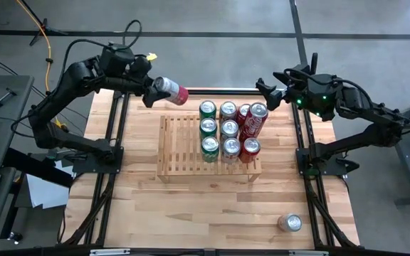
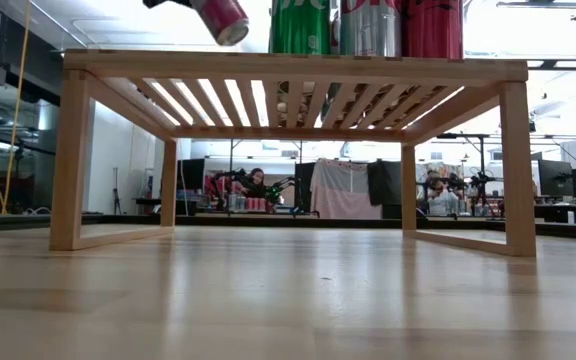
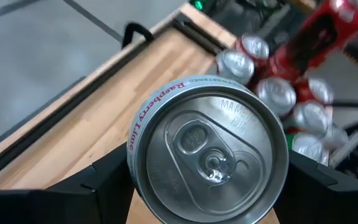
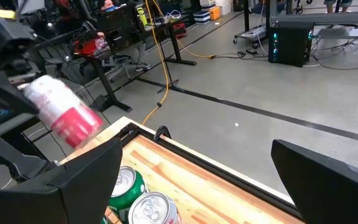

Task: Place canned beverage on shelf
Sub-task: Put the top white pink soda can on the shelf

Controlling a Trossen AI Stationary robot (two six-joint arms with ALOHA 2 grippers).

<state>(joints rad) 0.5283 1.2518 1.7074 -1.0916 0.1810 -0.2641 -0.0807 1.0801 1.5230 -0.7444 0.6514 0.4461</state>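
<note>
A single silver-topped can (image 1: 289, 222) is seen standing alone on the near right part of the wooden table (image 1: 191, 206), well apart from everything else. Farther back, at the middle of the table, the shelf (image 1: 180, 146) is found — a low rack of light wooden slats on short legs. Its right half is filled with upright cans: three green cans (image 1: 208, 129) in a row running near to far, silver ones just beside them, and red cans (image 1: 250, 148) at the right end, where one tall red can (image 1: 255, 119) is tilted. The left half of the slats is bare.

Beyond the shelf's far left corner, a pink-and-white can (image 1: 171, 90) is held tipped on its side in the air by the left gripper (image 1: 151, 90), whose fingers (image 3: 95, 186) are clamped against the can's sides. On the far right, the right gripper (image 1: 267, 92) is held above the table's far edge with its fingers spread wide and nothing between them.
</note>
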